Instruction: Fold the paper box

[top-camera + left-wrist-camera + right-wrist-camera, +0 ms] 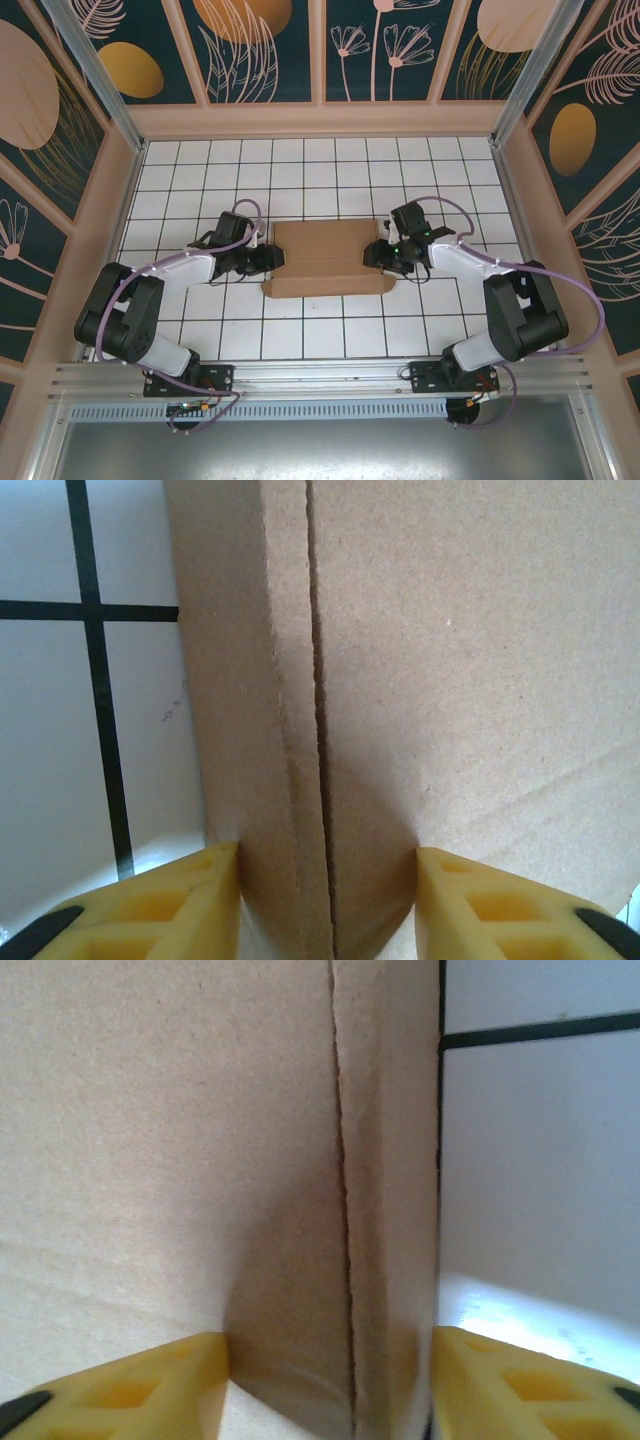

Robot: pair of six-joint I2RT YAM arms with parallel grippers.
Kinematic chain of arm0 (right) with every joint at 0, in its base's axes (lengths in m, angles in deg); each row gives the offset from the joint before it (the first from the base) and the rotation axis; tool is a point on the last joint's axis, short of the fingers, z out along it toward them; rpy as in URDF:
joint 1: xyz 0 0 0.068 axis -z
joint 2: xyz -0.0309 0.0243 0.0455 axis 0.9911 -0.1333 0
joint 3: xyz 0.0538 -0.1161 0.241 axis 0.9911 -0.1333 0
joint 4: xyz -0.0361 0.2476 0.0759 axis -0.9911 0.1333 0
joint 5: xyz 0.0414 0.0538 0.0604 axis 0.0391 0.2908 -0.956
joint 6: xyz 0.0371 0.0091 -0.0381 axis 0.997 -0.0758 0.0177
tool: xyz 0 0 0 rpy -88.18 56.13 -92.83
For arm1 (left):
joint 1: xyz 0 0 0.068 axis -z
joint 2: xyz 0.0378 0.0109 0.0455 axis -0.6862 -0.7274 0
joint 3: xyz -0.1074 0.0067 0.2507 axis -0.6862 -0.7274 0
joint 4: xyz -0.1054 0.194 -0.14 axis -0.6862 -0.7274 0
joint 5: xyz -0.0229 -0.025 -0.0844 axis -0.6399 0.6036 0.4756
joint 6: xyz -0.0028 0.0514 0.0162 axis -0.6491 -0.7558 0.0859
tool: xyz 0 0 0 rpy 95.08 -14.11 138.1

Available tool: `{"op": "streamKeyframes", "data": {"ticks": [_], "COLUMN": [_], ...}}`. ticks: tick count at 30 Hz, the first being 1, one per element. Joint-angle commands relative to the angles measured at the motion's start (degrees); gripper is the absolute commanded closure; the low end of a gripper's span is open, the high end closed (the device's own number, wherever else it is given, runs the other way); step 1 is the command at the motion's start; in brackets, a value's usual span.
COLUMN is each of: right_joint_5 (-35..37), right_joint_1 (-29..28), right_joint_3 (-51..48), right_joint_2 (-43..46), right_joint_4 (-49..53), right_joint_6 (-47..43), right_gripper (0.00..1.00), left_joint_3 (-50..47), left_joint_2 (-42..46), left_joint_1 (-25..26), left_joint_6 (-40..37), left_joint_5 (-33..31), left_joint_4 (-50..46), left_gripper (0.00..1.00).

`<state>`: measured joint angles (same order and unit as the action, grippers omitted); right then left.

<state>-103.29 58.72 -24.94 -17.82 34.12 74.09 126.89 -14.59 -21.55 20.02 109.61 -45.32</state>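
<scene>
Finds the box on the gridded table, lying squarely between the 2 sets of jaws, long axis laid along the line from 1 set to the other. Places the left gripper at 1 short end and the right gripper at the opposite short end, with neither arm nearer than the other, both at touch. Seen from the left wrist: jaws part open and opening over cardboard, a creased end edge below the gap, nothing pinched between them, the rest of the box stretching off to the right, with bare table on the left. Seen from the right wrist: much the same in mirror, open over a creased end edge, bare table showing past the right-hand jaw. Reads as mid-fold, with both grippers open over the box's ends and nothing pinched; hard to say from above about the long sides, standing or flat. Hinges, for the coming move, on 1 relation: box inward of both sets of jaws, on the same line, so sending any push from 1 end straight into the other. Calls for matched motion from both arms, probably rolling each wall inward over its crease; risks buckling the middle or skating the box sideways with 1 arm leading.
</scene>
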Motion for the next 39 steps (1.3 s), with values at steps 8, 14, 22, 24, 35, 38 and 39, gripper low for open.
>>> {"op": "streamKeyframes", "data": {"ticks": [8, 14, 22, 24, 35, 38, 39], "right_joint_5": [20.56, 16.59, 12.36, 12.27, 13.19, 15.57, 17.14], "right_joint_1": [-3.29, -13.56, -22.90, -24.45, -29.24, -29.47, -29.62], "right_joint_3": [8.64, 4.60, -0.70, -1.51, -4.07, -4.21, -4.26], "right_joint_2": [10.51, 18.42, 16.48, 14.48, 5.03, 2.85, 1.98], "right_joint_4": [10.11, -3.04, -14.09, -15.76, -22.17, -24.28, -25.48], "right_joint_6": [-8.35, -29.36, -53.15, -57.53, -71.13, -71.96, -72.27], "right_gripper": [0.33, 0.38, 0.38, 0.36, 0.28, 0.27, 0.28], "left_joint_3": [9.00, 15.02, 16.78, 16.68, 13.29, 12.87, 12.83], "left_joint_2": [5.35, 3.30, 0.18, 0.55, 1.17, 0.93, 0.81], "left_joint_1": [0.02, 1.57, 7.53, 7.58, 7.57, 7.58, 7.56], "left_joint_6": [-2.70, -5.15, -4.32, -3.82, -2.91, -3.06, -3.08], "left_joint_5": [-18.57, -18.36, -17.96, -17.05, -15.71, -15.80, -15.73], "left_joint_4": [-19.59, -23.15, -23.50, -22.50, -20.77, -20.44, -20.33], "left_gripper": [0.34, 0.41, 0.42, 0.42, 0.42, 0.42, 0.42]}}
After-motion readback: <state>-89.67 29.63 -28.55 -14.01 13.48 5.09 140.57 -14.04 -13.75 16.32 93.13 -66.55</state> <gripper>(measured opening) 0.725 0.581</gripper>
